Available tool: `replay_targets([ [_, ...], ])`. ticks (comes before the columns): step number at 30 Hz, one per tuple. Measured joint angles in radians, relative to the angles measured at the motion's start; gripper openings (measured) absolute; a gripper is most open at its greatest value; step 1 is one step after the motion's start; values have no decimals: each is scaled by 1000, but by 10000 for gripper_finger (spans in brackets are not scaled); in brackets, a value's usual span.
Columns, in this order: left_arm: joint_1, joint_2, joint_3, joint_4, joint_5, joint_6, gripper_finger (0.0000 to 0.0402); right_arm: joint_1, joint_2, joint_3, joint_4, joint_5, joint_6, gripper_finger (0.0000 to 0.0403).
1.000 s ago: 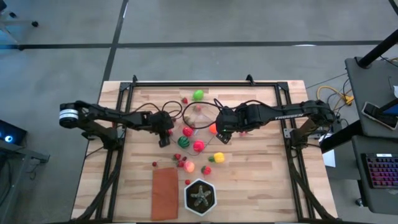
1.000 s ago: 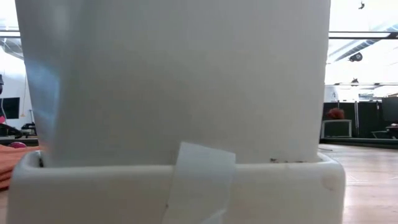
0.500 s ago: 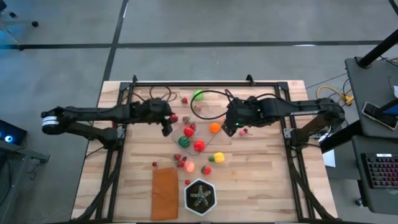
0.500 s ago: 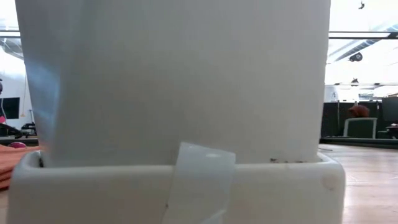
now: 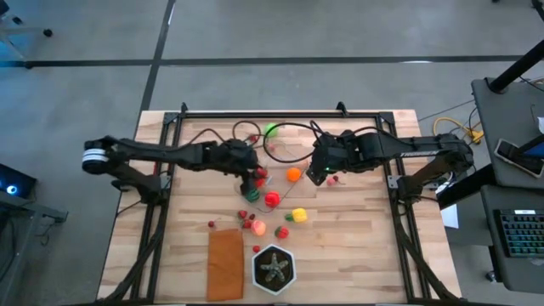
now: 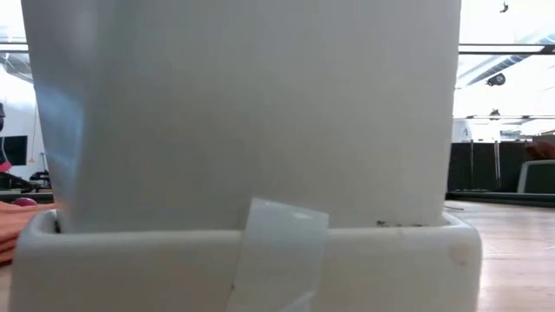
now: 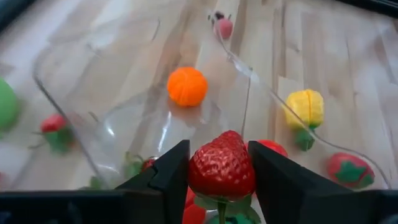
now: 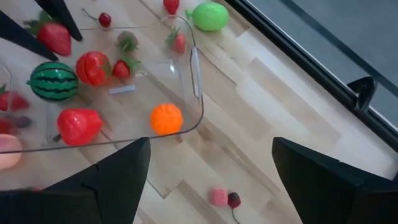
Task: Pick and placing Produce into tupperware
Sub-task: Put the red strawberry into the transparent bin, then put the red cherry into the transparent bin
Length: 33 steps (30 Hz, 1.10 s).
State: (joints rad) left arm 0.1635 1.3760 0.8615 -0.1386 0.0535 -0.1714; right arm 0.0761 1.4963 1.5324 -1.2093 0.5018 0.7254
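My left gripper [image 7: 219, 177] pinches a strawberry [image 7: 222, 165] over the tupperware [image 7: 155, 118]; my right gripper [image 8: 208, 180] gapes empty beside it.

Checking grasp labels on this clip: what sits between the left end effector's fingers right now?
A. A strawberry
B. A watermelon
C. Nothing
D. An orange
A: in the left wrist view a red strawberry is held between the two dark fingers of the left end effector, above the clear tupperware; the orange lies inside that container.
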Motion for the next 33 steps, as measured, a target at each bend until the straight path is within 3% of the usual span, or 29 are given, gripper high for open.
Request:
replay_targets([
  [9, -8, 23, 34, -13, 42, -32, 243, 0, 0, -1, -23, -1, 32, 329],
  [13, -7, -43, 33, -160, 13, -39, 279, 0, 1, -2, -23, -2, 26, 329],
  [23, -16, -217, 21, -861, 52, -554, 287, -4, 1, -24, -24, -1, -14, 329],
  [33, -150, -236, -86, -871, 63, -715, 287, -24, 2, -83, -46, -13, 40, 329],
])
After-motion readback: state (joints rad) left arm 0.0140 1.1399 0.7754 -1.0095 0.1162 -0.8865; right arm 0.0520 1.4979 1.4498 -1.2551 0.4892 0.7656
